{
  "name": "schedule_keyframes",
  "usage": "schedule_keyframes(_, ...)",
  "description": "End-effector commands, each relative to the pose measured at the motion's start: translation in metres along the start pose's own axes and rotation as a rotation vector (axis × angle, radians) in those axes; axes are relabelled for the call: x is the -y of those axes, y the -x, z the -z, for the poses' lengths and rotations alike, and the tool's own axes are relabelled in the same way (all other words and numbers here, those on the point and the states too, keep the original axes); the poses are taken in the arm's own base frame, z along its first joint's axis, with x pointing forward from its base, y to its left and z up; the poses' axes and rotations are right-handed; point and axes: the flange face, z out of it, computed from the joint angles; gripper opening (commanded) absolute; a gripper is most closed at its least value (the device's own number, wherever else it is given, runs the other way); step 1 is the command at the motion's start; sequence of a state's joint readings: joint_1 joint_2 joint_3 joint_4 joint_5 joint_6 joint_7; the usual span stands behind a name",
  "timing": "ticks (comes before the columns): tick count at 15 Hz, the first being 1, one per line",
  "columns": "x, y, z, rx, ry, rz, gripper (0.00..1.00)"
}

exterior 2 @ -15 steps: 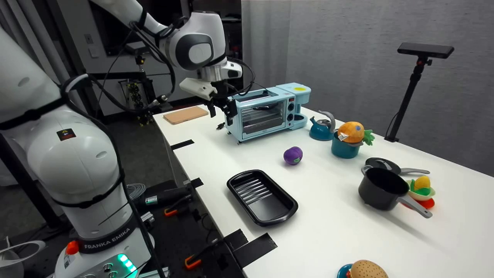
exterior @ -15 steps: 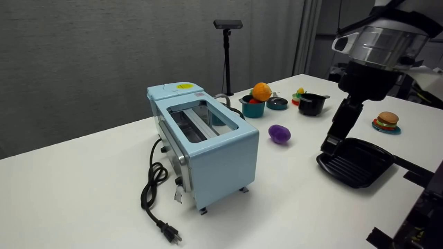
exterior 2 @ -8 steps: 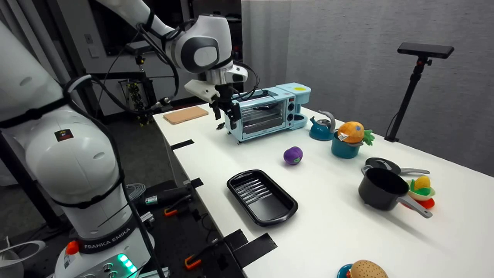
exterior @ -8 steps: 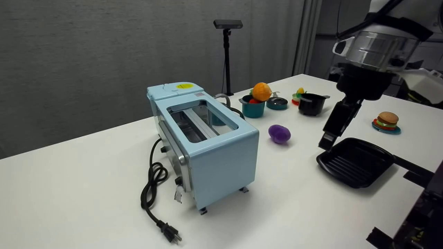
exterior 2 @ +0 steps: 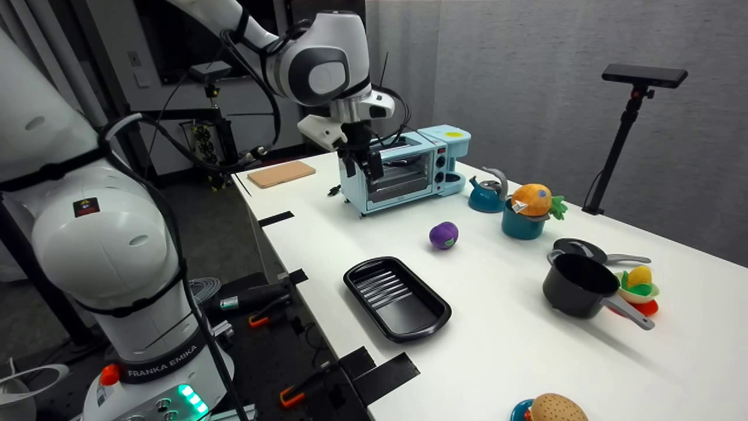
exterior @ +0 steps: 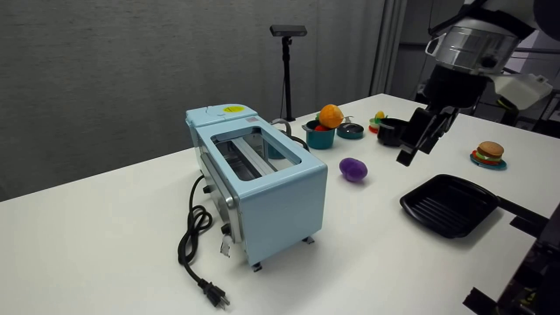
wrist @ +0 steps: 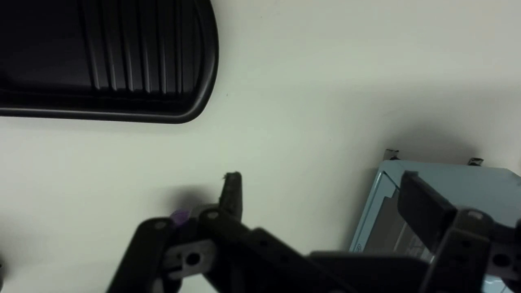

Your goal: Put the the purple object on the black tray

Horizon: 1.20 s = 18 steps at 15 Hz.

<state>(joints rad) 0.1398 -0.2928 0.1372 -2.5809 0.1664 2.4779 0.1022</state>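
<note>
In an exterior view, the gripper (exterior 2: 363,174) has been shifted to the right within the last second, to the upper middle of the frame; by this, the grasp seems to be approached. At the lower centre, the black tray (exterior 2: 412,313) is seen; above and right of it, the purple object (exterior 2: 444,235) lies untouched on the bench (exterior 2: 497,351). In the wrist view, only a purple patch of it is shown at the lower left, outside the widely spread fingers (wrist: 233,191), between which nothing is held; its depth below them cannot be judged well.
</note>
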Motion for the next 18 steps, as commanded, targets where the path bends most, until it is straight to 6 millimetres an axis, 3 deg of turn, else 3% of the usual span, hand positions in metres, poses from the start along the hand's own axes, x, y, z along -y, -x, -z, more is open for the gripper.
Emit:
schedule_keyframes(1,0.0,-0.026,-0.002,-0.041,0.015,-0.046,1.0)
schedule_keyframes(9,-0.002,-0.076,-0.026,-0.056,0.055,-0.095,1.0)
schedule_keyframes(18,-0.056,-0.096,-0.031,-0.103,0.066,-0.279,1.0)
